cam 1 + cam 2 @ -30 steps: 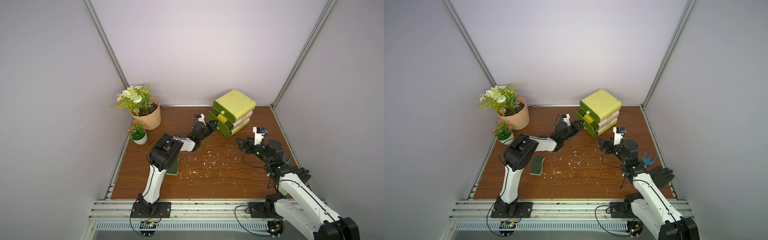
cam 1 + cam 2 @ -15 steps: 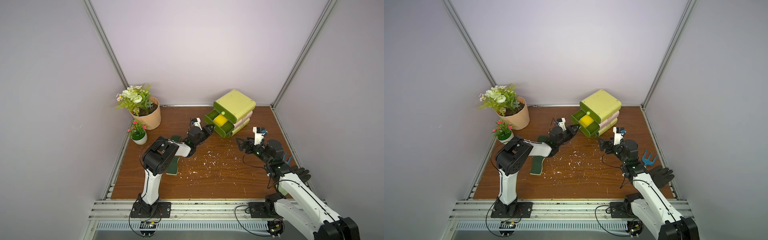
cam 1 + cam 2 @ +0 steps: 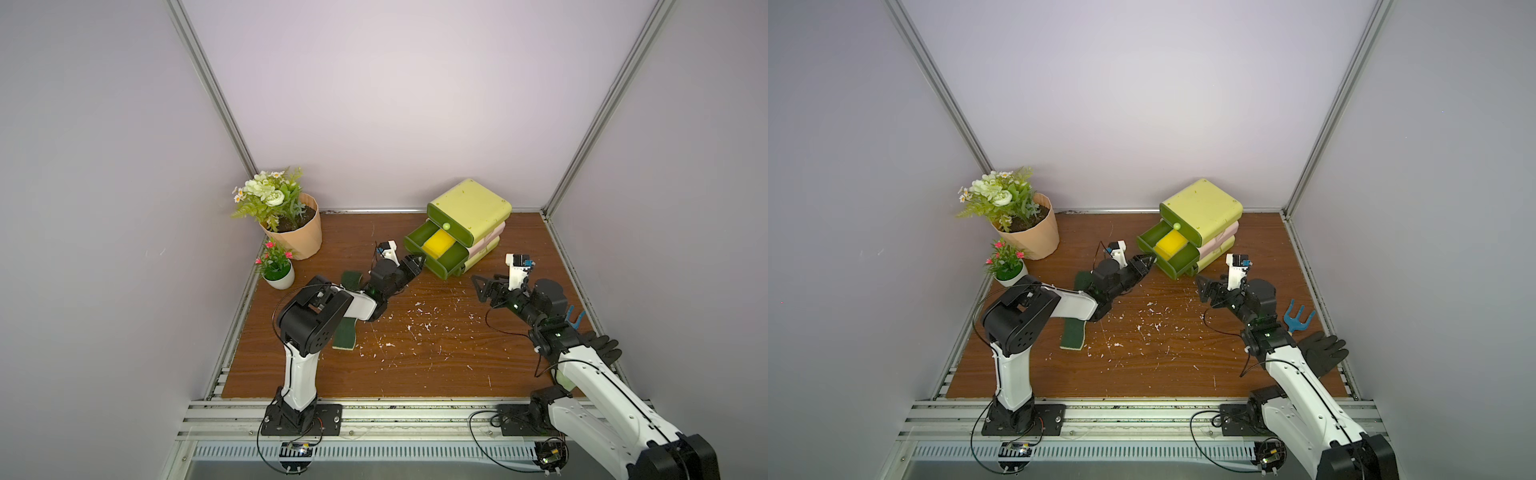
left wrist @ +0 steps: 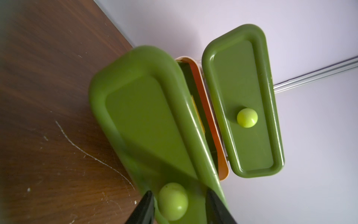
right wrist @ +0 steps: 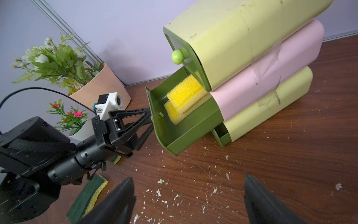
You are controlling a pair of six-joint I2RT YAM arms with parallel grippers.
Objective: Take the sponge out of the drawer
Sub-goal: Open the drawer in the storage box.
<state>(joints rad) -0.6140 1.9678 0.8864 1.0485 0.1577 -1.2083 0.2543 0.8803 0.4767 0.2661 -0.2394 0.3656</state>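
Now: yellow sponge lies inside pulled-out middle drawer. Left gripper at drawer front, jaws parted, loosely straddling knob. Right gripper wide, empty, near drawer.

Yellow sponge: porous, lying flat inside the drawer. Drawer: dark green, middle tier, pulled out toward eight o'clock, located at one o'clock on the worktop.

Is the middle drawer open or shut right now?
Open: the middle drawer is slid well out, with the yellow sponge lying exposed inside.
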